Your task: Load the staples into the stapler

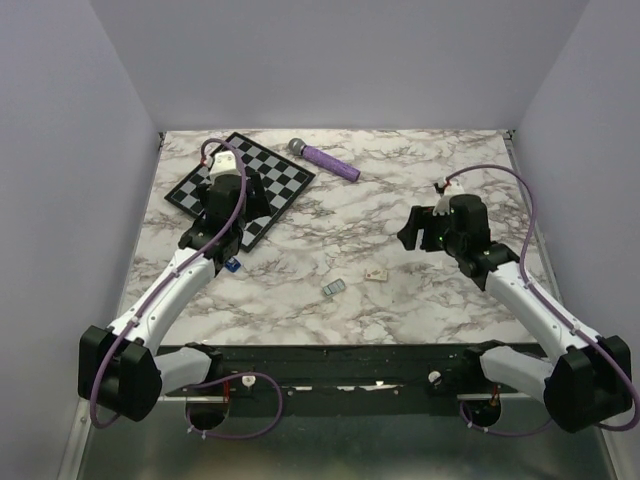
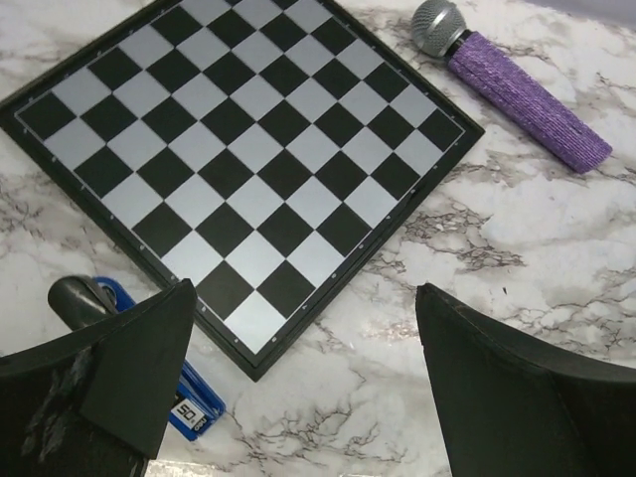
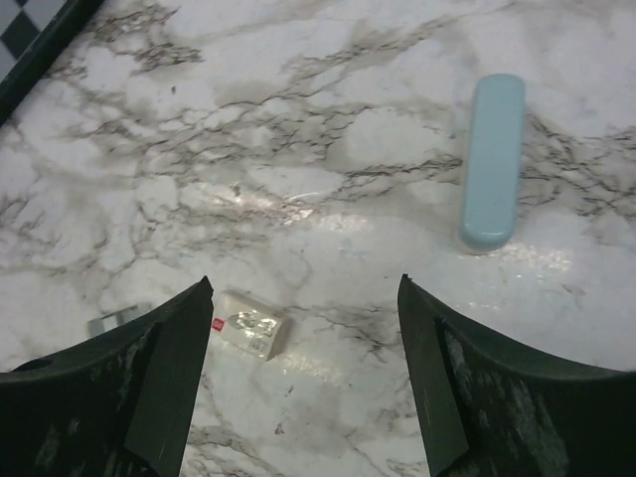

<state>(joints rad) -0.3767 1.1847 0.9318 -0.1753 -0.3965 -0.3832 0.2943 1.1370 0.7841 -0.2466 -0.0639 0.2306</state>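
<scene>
I log left gripper (image 2: 303,303) jaws spread wide, nothing held; right gripper (image 3: 304,293) same, wide and empty. Stapler (image 2: 194,405) lies lower left of left wrist frame, on marble table (image 2: 477,248) just beside chessboard (image 2: 248,149) edge, partly hidden by left gripper.

The marbled desk (image 1: 400,190) carries a chessboard (image 1: 275,175) at its far left, lying flat and turned at an angle. A purple microphone (image 1: 324,159) lies just off the board's far right corner, apart from it. A blue stapler (image 2: 194,402) lies just beside the board's near edge. Toward the middle, a small white box (image 3: 250,323) and a grey staple strip (image 3: 117,319) lie near each other, not touching. A pale blue bar (image 3: 492,159) lies flat, well apart from the box.
</scene>
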